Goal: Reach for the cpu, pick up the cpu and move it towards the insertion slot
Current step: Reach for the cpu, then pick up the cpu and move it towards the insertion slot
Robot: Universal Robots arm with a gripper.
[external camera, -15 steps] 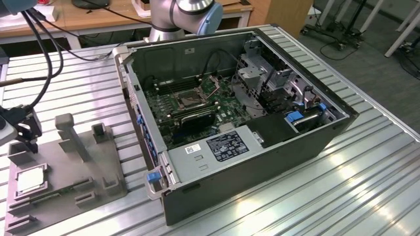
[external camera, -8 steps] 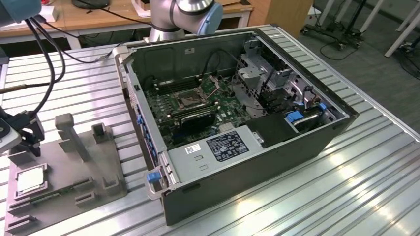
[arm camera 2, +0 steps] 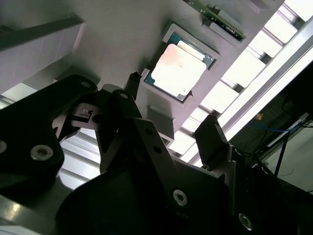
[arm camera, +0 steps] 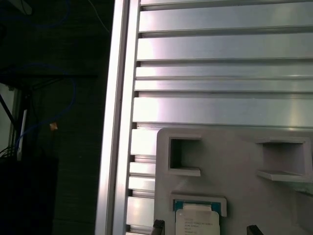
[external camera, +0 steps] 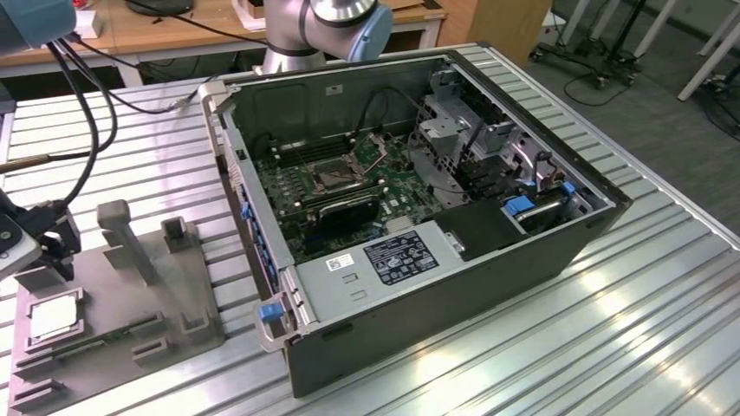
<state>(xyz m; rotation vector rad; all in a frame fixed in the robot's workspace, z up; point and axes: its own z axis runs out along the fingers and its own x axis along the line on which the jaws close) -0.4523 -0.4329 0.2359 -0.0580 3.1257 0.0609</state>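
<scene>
I see the cpu (arm camera 2: 180, 68) lying flat, metal face up, in a square recess of the grey fixture block (external camera: 116, 299), which sits on the slatted aluminium table (external camera: 601, 347) at the exterior view's left. In the first wrist view a pale lip of the recess borders the chip, and two dark fingertips (arm camera: 157, 225) flank it, one on each side. My gripper (arm camera 2: 172, 103) hangs over that recess with its jaws spread wide and nothing between them. In the second wrist view the two fingers stand well apart and the chip shows beyond the gap. I cannot tell whether either tip touches the fixture. In the exterior view the gripper is at the left edge, just above the fixture, with cables (external camera: 87, 113) looping up from it. Well apart from all this, toward the exterior view's right, the open computer case (external camera: 521, 277) lies on the table with its open side up. The insertion slot (external camera: 335, 178) sits on the green motherboard (external camera: 393, 173) inside, its dark centre framed by a silver bracket. The arm's base (external camera: 312, 26) stands behind the case.
</scene>
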